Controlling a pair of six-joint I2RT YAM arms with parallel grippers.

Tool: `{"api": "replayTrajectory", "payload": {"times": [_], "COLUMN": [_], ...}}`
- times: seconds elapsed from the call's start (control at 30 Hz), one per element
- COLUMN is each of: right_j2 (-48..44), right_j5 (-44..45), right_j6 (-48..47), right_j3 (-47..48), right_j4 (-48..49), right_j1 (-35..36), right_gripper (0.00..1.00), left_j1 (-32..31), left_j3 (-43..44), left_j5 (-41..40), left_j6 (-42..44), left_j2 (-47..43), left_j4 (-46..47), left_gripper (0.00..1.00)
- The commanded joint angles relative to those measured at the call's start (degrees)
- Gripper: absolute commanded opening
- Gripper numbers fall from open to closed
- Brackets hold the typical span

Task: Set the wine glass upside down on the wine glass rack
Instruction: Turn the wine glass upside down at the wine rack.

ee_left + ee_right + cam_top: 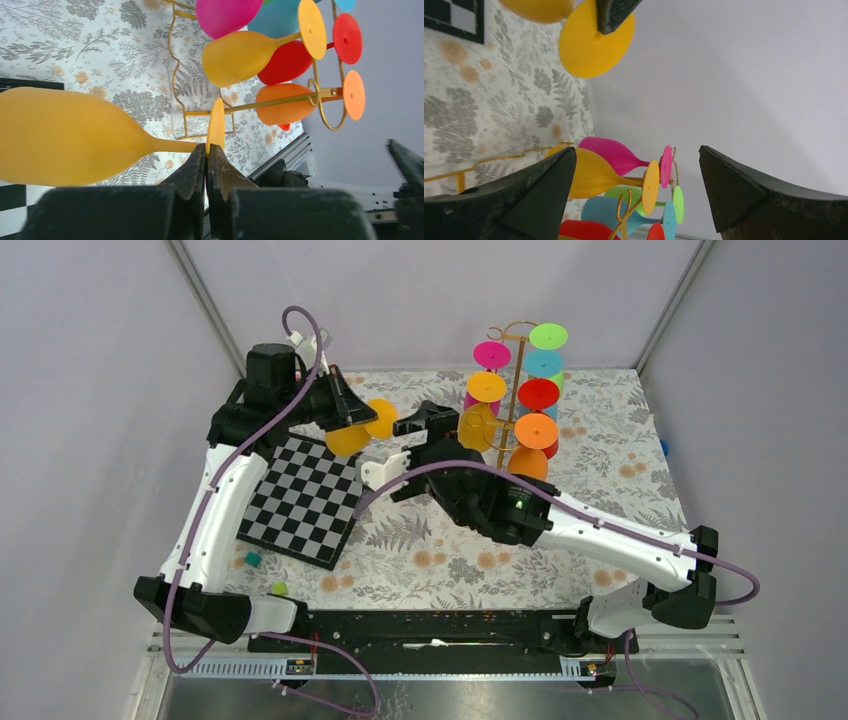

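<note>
A yellow wine glass (348,439) hangs on its side above the floral cloth, left of the wine glass rack (512,390). My left gripper (206,149) is shut on the edge of its foot disc (216,122), and the bowl (65,135) points left in the left wrist view. The gold wire rack (280,101) carries several coloured glasses hung upside down. My right gripper (402,447) is open between the held glass and the rack, with nothing between its fingers. In the right wrist view the held glass's foot (589,45) is at the top, and the rack's hook (624,210) shows between the open jaws.
A black-and-white chequered board (300,502) lies tilted on the cloth at the left. A small teal cube (253,560) and a yellow-green cube (279,589) sit near the left arm's base. Grey walls enclose the table on three sides.
</note>
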Motion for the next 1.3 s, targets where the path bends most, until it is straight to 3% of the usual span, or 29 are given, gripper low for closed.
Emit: {"api": "replayTrajectory", "payload": {"times": [0.0, 0.33, 0.77, 0.97, 1.27], "right_j2": [1.5, 4.8, 3.9, 1.9, -6.0], "right_j5": [-4.0, -20.0, -42.6, -51.5, -61.2], "right_j6": [12.0, 33.2, 61.8, 75.0, 98.7], "right_j3": [11.0, 31.4, 38.3, 35.8, 17.6], "right_j4": [-11.1, -27.9, -28.7, -24.4, -5.0], "right_j1": [-0.9, -8.2, -24.1, -31.4, -43.8], "right_gripper": [0.99, 1.0, 1.0, 0.99, 0.93], "left_j1": [0.3, 0.3, 0.4, 0.3, 0.3], "left_j3": [2.3, 0.9, 0.4, 0.6, -0.5], "left_j5": [-4.2, -3.6, -2.1, -0.3, 4.5], "left_j6": [4.0, 3.8, 3.1, 1.9, -3.3], "left_j2": [-1.7, -1.4, -0.5, 0.4, 1.0], "left_j4": [-0.5, -0.6, -0.5, -0.4, 3.3], "left_gripper": [0.0, 0.0, 0.0, 0.0, 0.0]}}
